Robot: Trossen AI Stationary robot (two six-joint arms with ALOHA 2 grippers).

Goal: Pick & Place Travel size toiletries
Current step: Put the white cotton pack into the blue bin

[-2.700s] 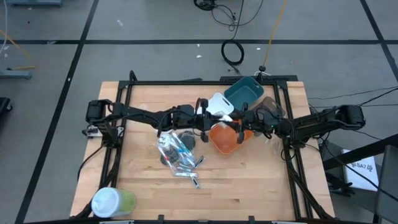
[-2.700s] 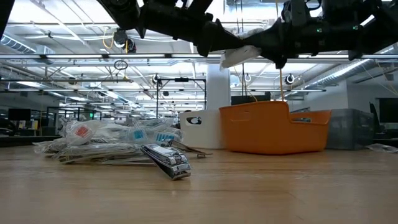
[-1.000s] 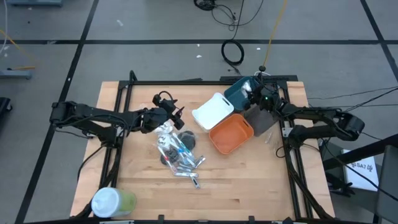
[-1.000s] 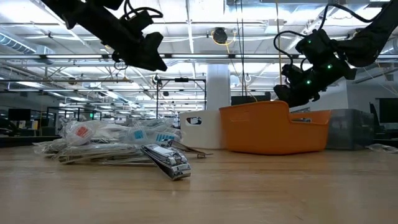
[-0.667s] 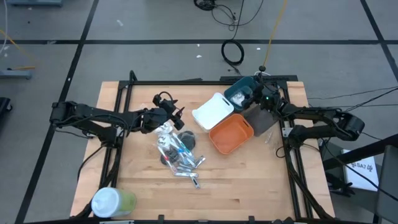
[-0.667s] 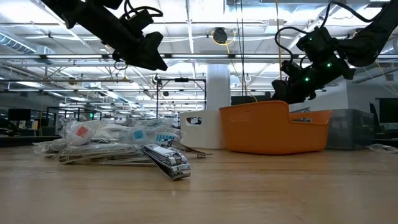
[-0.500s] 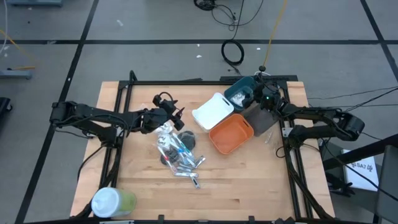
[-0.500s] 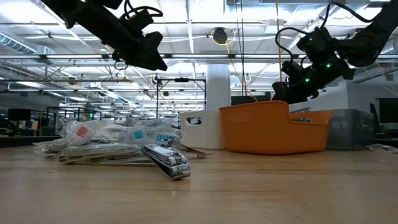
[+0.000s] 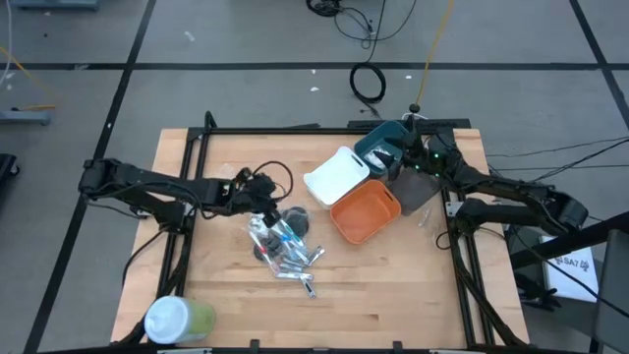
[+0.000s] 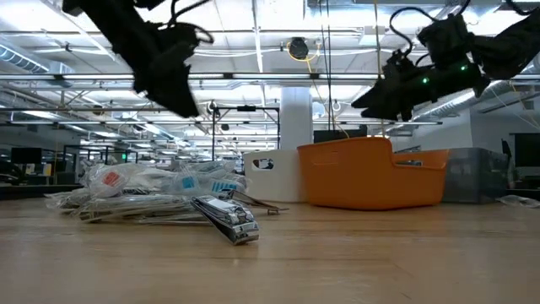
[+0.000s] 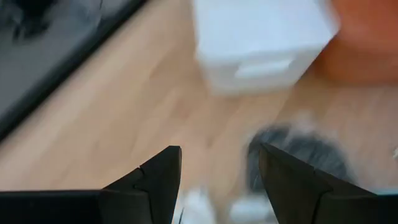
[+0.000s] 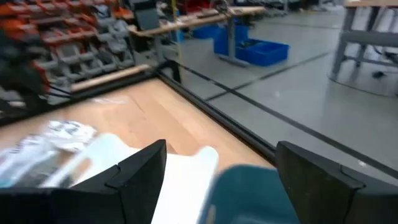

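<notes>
While the left tool (image 9: 267, 200) hovers empty with fingers parted, the toiletries (image 9: 280, 239) lie just beneath it.

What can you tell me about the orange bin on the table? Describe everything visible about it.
The orange bin is an open-topped, roughly square container that looks like smooth plastic, with rounded corners. It stands upright on the wooden table, turned at an angle to the table's edges. No contents show inside. The white bin sits close against one side and a dark bin against another. In the low view its rim has a raised tab. Neither end effector touches it.
</notes>
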